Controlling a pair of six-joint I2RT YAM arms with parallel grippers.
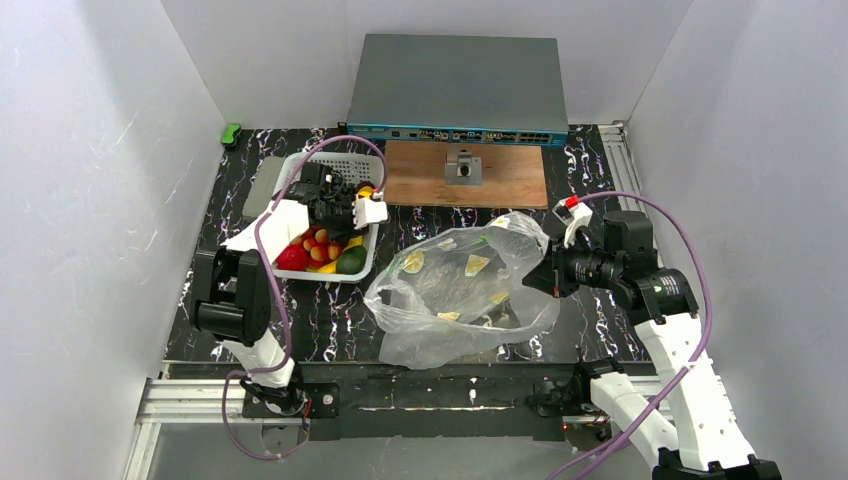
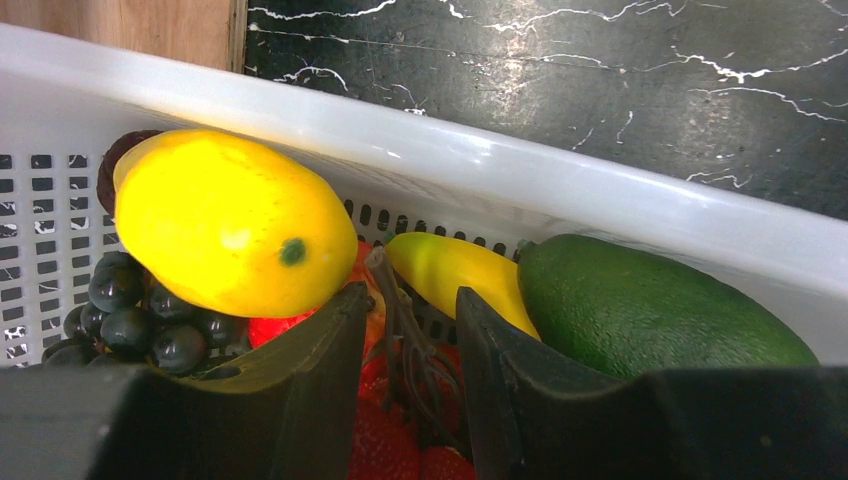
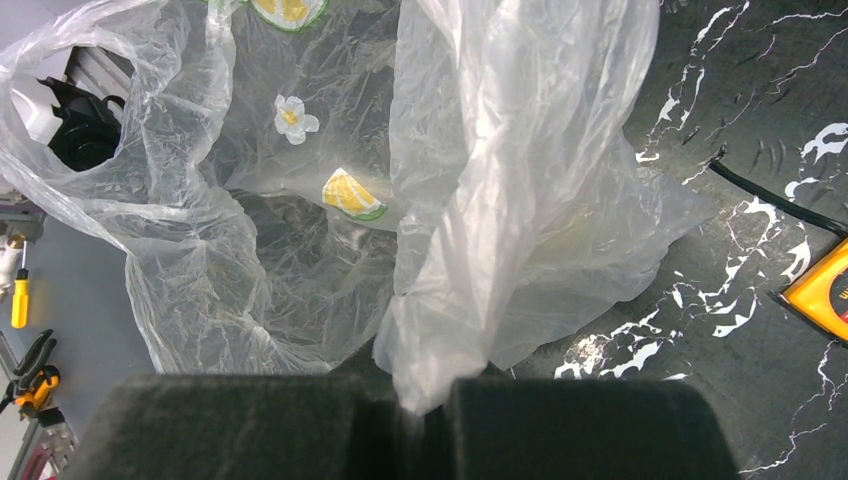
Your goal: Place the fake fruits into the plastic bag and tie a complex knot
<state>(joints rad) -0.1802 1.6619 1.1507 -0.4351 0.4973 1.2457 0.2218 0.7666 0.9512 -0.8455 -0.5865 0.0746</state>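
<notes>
The fake fruits (image 1: 322, 250) lie in a white lattice basket (image 1: 300, 165) at the left. The left wrist view shows a yellow fruit (image 2: 230, 220), dark grapes (image 2: 130, 310), a green avocado (image 2: 650, 310), a yellow piece (image 2: 455, 275) and red pieces (image 2: 385, 450). My left gripper (image 1: 335, 215) is down in the basket, open, its fingers either side of a brown stem (image 2: 400, 320). The plastic bag (image 1: 460, 290) lies open mid-table, no fruit seen in it. My right gripper (image 1: 540, 275) is shut on the bag's right edge (image 3: 500, 180), holding it up.
A grey network switch (image 1: 458, 90) sits at the back, with a wooden board (image 1: 465, 172) in front of it. A grey pad (image 1: 262, 185) and a green object (image 1: 231, 133) lie at the far left. A yellow tape measure (image 3: 820, 290) lies right of the bag.
</notes>
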